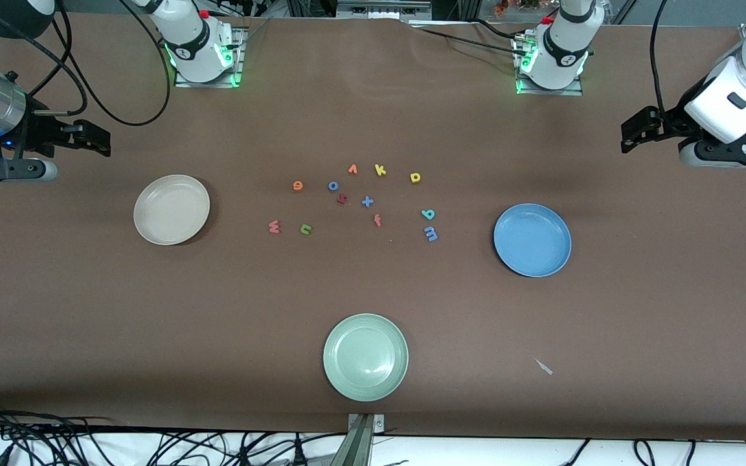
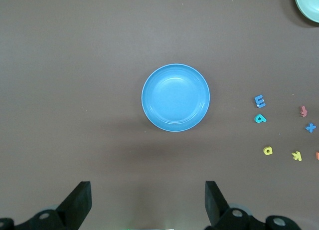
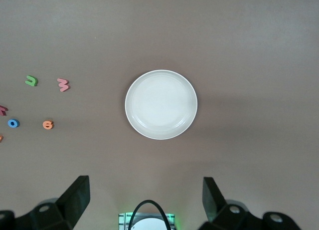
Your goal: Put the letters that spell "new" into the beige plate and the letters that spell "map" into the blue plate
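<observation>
The beige plate [image 1: 171, 209] [image 3: 161, 104] lies toward the right arm's end of the table and holds nothing. Beside it lie the pinkish-red w [image 1: 274, 226] [image 3: 63, 84], the green n [image 1: 305, 228] [image 3: 31, 81] and the orange e [image 1: 297, 186] [image 3: 48, 124]. The blue plate [image 1: 532, 239] [image 2: 175, 98], also bare, lies toward the left arm's end. The blue m [image 1: 430, 233] [image 2: 259, 101], the teal looped letter [image 1: 429, 214] [image 2: 260, 118] and the yellow looped letter [image 1: 416, 177] [image 2: 268, 150] lie close to it. My right gripper [image 1: 102, 139] [image 3: 144, 200] and left gripper [image 1: 629, 133] [image 2: 148, 200] hang open and hold nothing, each high above its end of the table.
A pale green plate [image 1: 365, 356] sits nearest the front camera. Among the letters lie an orange v [image 1: 352, 169], yellow k [image 1: 380, 170], blue o [image 1: 333, 186], blue x [image 1: 367, 202], red f [image 1: 377, 221] and a dark red letter [image 1: 342, 199].
</observation>
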`<state>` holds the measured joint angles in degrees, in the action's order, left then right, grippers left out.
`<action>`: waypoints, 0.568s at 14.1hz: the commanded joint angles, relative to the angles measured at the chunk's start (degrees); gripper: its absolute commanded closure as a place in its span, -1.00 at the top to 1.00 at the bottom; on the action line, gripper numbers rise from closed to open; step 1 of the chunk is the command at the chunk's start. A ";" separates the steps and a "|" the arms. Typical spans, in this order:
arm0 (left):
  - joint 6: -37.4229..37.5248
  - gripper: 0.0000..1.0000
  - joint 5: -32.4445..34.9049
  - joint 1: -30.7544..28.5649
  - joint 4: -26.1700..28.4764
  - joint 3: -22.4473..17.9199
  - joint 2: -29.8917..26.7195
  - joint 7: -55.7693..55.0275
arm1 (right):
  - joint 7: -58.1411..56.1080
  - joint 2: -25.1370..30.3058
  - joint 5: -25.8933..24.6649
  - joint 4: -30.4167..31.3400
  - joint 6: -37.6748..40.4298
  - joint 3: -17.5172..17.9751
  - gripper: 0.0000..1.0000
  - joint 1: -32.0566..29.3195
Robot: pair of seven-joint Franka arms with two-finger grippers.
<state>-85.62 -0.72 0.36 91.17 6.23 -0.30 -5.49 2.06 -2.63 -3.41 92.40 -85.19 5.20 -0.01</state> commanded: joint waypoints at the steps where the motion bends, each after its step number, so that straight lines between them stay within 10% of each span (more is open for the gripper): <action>1: 1.24 1.00 0.02 -0.27 -1.44 0.28 0.21 0.30 | -0.66 0.34 1.12 0.32 -0.15 -0.19 1.00 -0.08; 8: 2.47 1.00 -0.07 0.69 -1.88 0.37 4.24 1.00 | 0.13 -0.19 1.12 0.41 0.03 -0.10 1.00 -0.08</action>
<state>-84.10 -0.72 0.87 91.18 6.44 0.81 -5.36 2.06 -2.78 -3.34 92.66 -85.14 5.21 0.04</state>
